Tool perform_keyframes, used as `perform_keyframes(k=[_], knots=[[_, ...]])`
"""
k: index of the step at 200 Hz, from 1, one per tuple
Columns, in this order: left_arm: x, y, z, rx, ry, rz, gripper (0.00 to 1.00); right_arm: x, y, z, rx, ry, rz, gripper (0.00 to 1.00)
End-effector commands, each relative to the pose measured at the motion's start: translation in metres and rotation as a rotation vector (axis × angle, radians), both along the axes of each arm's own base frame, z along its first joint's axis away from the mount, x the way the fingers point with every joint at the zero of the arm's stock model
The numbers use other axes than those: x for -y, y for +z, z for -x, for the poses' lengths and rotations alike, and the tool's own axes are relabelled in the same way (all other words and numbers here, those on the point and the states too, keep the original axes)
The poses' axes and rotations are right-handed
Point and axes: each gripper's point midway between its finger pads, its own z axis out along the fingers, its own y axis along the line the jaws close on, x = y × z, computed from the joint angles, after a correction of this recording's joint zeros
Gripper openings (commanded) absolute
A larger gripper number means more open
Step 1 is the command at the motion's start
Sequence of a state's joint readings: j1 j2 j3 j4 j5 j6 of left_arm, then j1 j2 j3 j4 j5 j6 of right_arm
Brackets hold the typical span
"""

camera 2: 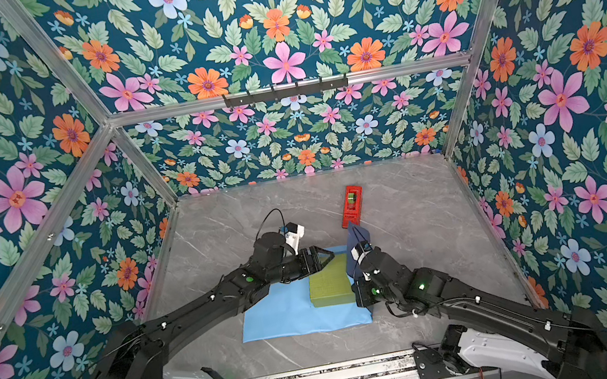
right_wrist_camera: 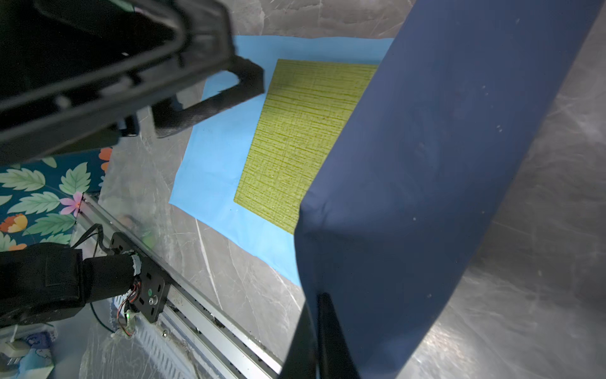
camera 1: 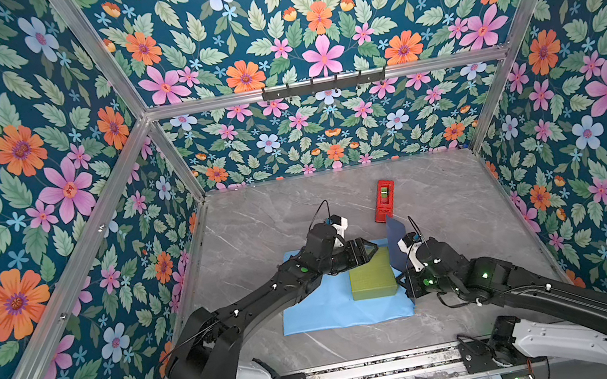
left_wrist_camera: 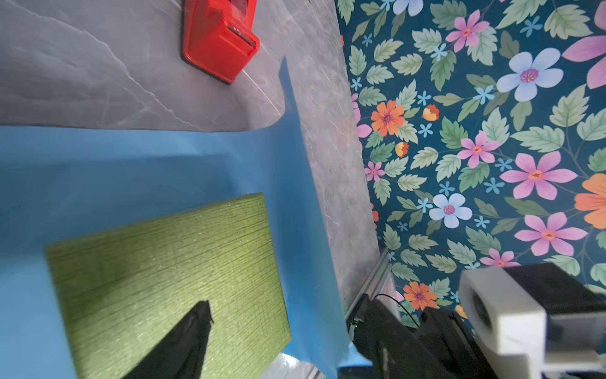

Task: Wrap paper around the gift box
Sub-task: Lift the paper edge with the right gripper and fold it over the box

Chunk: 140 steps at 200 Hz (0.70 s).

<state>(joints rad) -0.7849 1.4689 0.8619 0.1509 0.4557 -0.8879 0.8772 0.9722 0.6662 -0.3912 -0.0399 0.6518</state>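
The olive-green gift box (camera 1: 372,276) (camera 2: 329,284) lies flat on the right part of the light blue paper (camera 1: 328,312) (camera 2: 286,318). The paper's right side stands lifted beside the box, showing its darker slate-blue face (camera 1: 396,235) (right_wrist_camera: 442,164). My right gripper (camera 1: 407,286) (right_wrist_camera: 316,306) is shut on this raised edge near the front. My left gripper (camera 1: 370,248) (camera 2: 326,256) hovers open over the box's far end, nothing in it. In the left wrist view both of its fingers (left_wrist_camera: 193,334) show, one above the box (left_wrist_camera: 164,279) and one by the lifted paper's edge.
A red tape dispenser (camera 1: 384,199) (left_wrist_camera: 219,39) stands on the grey marble table (camera 1: 257,224) just behind the lifted paper. Flowered walls and aluminium posts close in the left, right and back. A metal rail (camera 1: 367,369) runs along the front edge.
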Motion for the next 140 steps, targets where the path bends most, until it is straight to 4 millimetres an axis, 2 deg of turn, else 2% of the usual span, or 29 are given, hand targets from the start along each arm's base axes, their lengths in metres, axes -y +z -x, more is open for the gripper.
perform_keyframes(k=[1,51,85,140], knots=[[0.018,0.008,0.002,-0.004,-0.064,0.053,0.68,-0.012,0.007,-0.007,0.041,-0.007,-0.038,0.00],[0.038,-0.014,0.006,-0.058,-0.131,0.004,0.47,-0.026,0.000,-0.004,0.028,0.023,-0.037,0.00],[0.034,-0.030,0.004,-0.059,-0.113,-0.073,0.33,-0.031,-0.003,-0.004,0.021,0.031,-0.037,0.00],[0.027,-0.039,0.003,-0.046,-0.096,-0.114,0.05,-0.035,-0.007,-0.005,0.010,0.043,-0.022,0.01]])
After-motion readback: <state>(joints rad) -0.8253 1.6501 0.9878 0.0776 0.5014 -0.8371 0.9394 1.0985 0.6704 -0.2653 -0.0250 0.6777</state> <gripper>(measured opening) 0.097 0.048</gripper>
